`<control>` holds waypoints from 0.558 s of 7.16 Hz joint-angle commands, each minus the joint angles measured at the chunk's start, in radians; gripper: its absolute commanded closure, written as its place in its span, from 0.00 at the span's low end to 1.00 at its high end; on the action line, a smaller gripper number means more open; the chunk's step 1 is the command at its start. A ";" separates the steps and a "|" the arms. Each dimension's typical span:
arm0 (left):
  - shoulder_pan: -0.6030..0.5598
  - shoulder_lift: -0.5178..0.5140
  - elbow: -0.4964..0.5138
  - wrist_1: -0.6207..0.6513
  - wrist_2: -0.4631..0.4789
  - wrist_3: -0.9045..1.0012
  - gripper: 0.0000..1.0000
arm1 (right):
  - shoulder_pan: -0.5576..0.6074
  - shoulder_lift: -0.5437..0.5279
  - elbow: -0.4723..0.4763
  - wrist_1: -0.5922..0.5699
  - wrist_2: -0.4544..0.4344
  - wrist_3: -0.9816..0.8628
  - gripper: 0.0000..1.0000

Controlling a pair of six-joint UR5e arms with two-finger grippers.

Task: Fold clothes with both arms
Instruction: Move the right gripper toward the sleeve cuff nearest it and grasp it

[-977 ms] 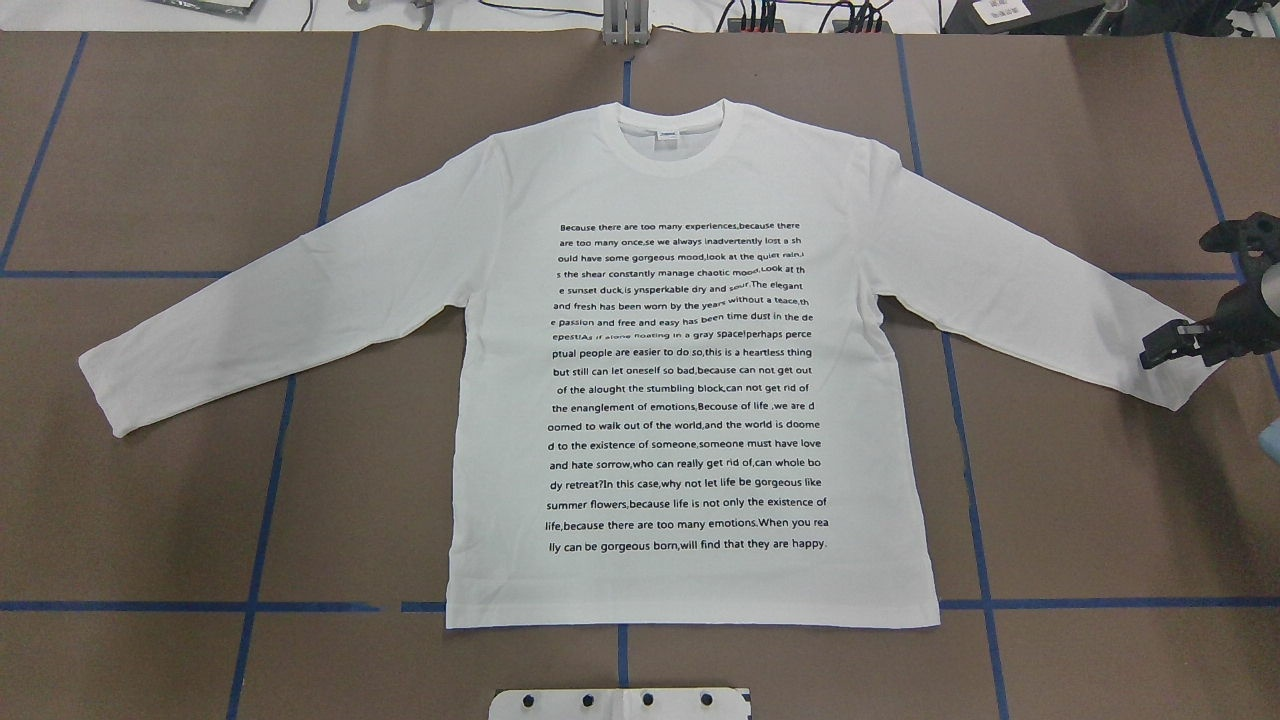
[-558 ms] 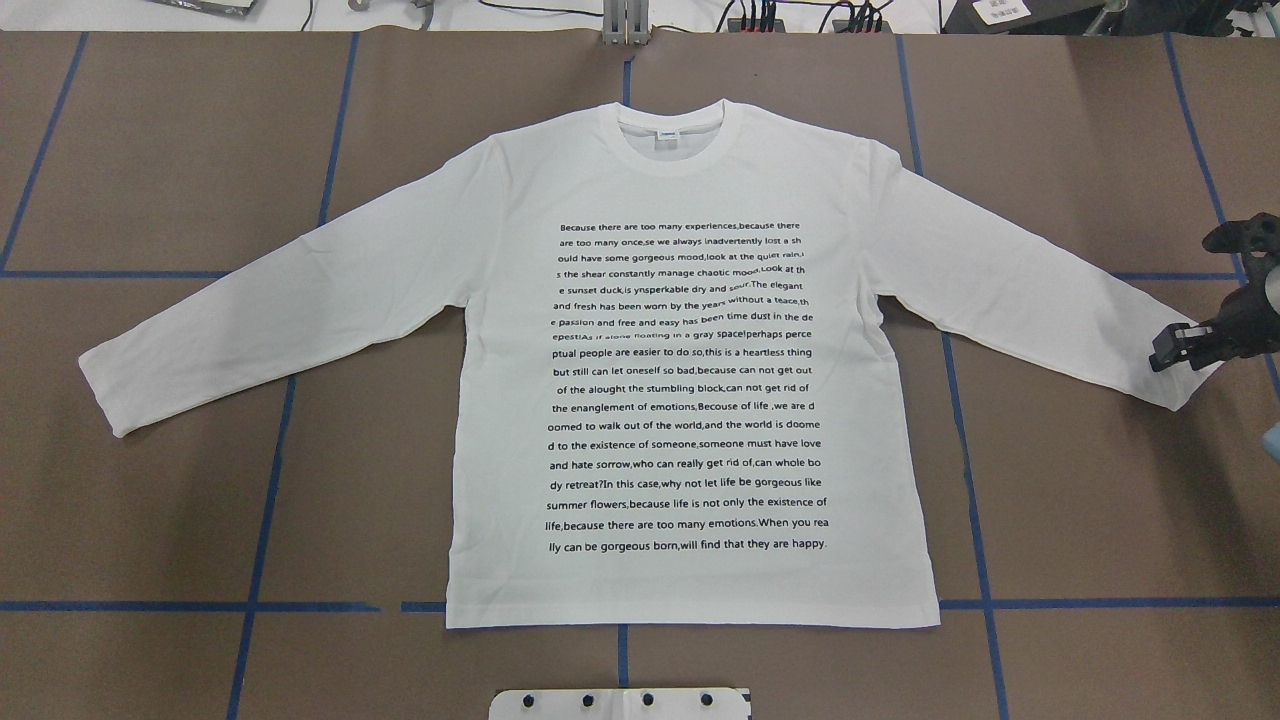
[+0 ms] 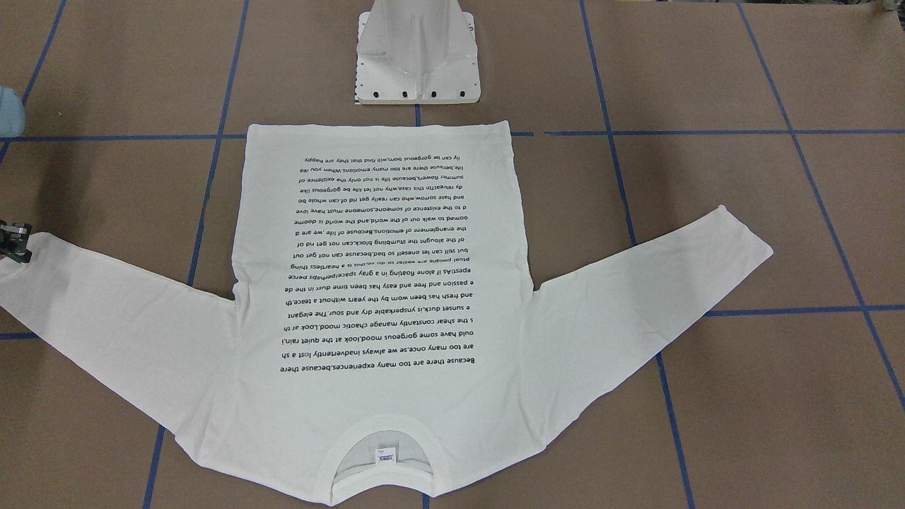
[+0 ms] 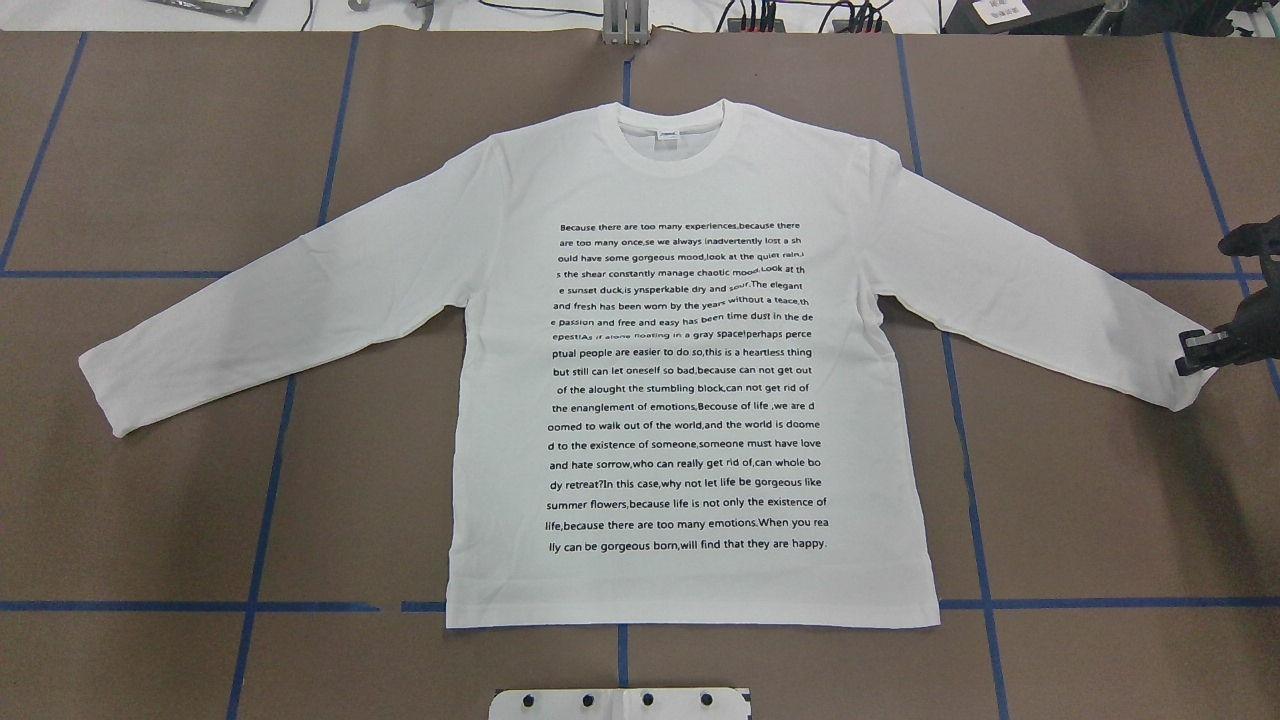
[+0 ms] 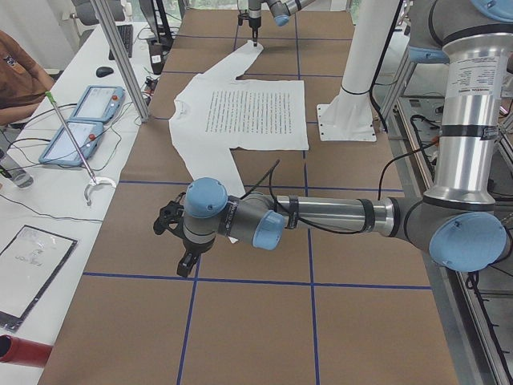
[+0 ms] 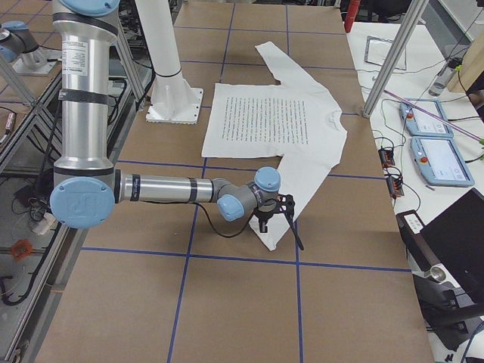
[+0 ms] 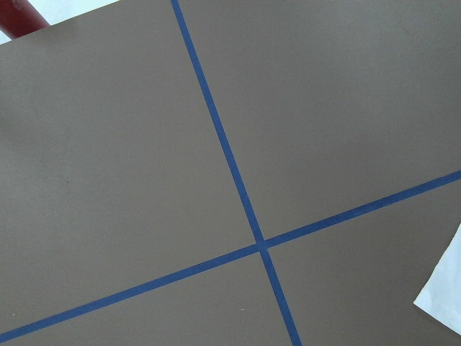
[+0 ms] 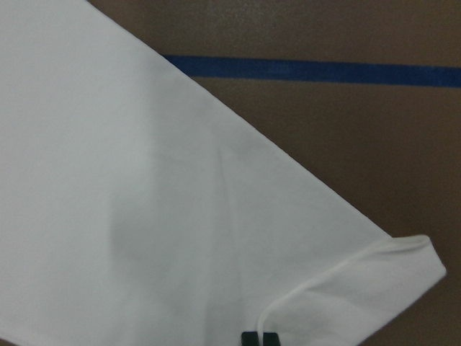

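The white long-sleeved T-shirt [image 4: 690,180] lies flat on the brown table, printed text up, collar away from me and both sleeves spread out. My right gripper [image 4: 1195,352] is over the right sleeve's cuff [image 4: 1172,388]. In the right wrist view its fingertips [image 8: 249,338] are closed on the cuff at its hem [image 8: 374,274], holding the fabric. It also shows at the left edge of the front view [image 3: 15,242]. My left gripper [image 5: 184,258] shows only in the exterior left view, near the left cuff [image 4: 110,385]; I cannot tell if it is open or shut.
The white pedestal base [image 4: 620,703] stands just past the shirt's hem on my side. Blue tape lines [image 4: 260,480] cross the table. A red cylinder [image 7: 20,16] lies beyond the left end. An operators' desk with tablets [image 5: 76,132] runs along the far side.
My right gripper has closed on the cuff of the right sleeve. The shirt has not moved.
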 commanded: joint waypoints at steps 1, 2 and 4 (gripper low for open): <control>0.000 0.000 -0.001 0.002 -0.030 -0.001 0.00 | 0.023 -0.028 0.128 -0.002 0.003 0.013 1.00; 0.000 0.000 0.000 0.002 -0.030 -0.001 0.00 | 0.020 -0.009 0.177 -0.002 0.016 0.015 1.00; 0.000 0.000 0.002 0.002 -0.030 0.000 0.00 | 0.024 0.154 0.192 -0.002 0.111 0.080 1.00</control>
